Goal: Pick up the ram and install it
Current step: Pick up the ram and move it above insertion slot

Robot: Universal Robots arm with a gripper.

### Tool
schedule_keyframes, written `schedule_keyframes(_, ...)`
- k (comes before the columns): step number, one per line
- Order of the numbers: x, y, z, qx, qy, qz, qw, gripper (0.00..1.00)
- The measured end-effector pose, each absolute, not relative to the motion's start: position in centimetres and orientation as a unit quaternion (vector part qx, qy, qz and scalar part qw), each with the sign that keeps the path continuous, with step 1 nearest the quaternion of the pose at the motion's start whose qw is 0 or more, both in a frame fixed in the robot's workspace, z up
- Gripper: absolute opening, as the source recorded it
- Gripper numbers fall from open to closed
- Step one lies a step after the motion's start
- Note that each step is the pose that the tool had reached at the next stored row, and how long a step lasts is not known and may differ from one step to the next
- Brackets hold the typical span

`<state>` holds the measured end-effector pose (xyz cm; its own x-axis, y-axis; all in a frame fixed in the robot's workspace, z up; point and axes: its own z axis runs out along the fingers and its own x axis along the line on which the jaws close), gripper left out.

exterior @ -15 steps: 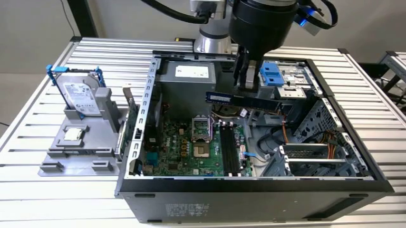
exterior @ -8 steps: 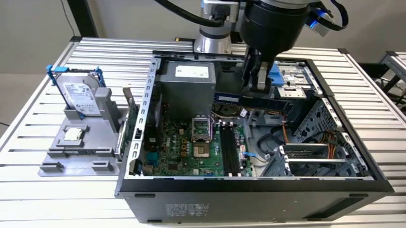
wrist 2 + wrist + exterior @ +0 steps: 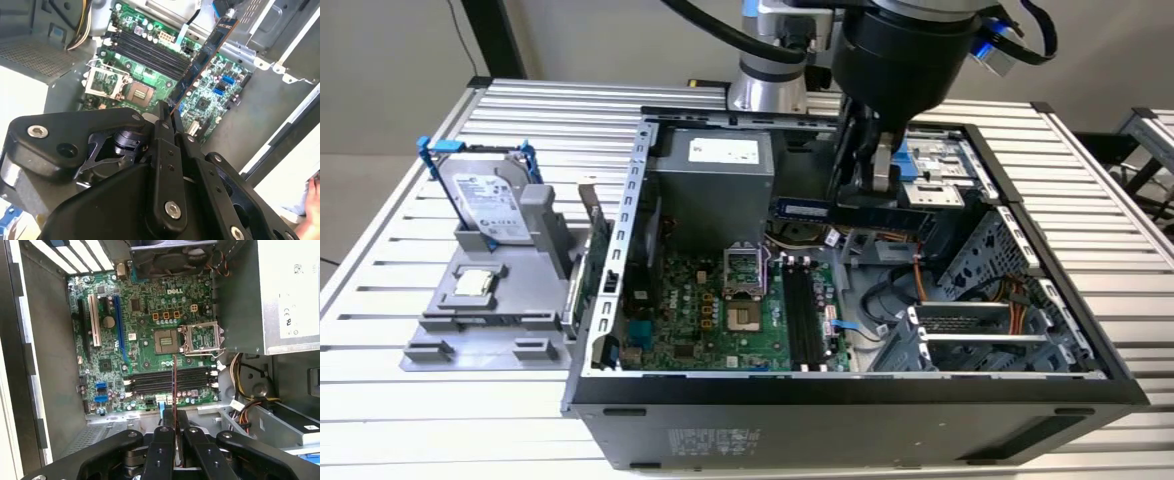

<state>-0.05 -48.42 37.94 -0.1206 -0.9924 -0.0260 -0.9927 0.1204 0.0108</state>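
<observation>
A slatted metal table (image 3: 374, 300) bears an open computer case (image 3: 854, 400). Above its motherboard (image 3: 707, 320), clear of the black slots (image 3: 803, 315), the gripper (image 3: 867, 175) pinches the ram (image 3: 854, 212). The power supply (image 3: 714, 175) and cables (image 3: 240, 375) crowd just beside. A hard drive (image 3: 494, 200) stands at the exterior view's left.

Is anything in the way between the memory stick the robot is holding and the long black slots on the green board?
Nothing visible is. The gripper is shut on the memory stick, and there is only open air between the stick and the slots. The slots look bare, and the cables lie off to one side.
</observation>
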Motion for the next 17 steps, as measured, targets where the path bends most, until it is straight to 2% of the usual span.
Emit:
schedule_keyframes(8,0.2,-48.3,37.9,-0.664,0.748,0.013,0.006,0.0)
schedule_keyframes(17,0.9,-46.7,37.9,-0.664,0.748,0.013,0.006,0.0)
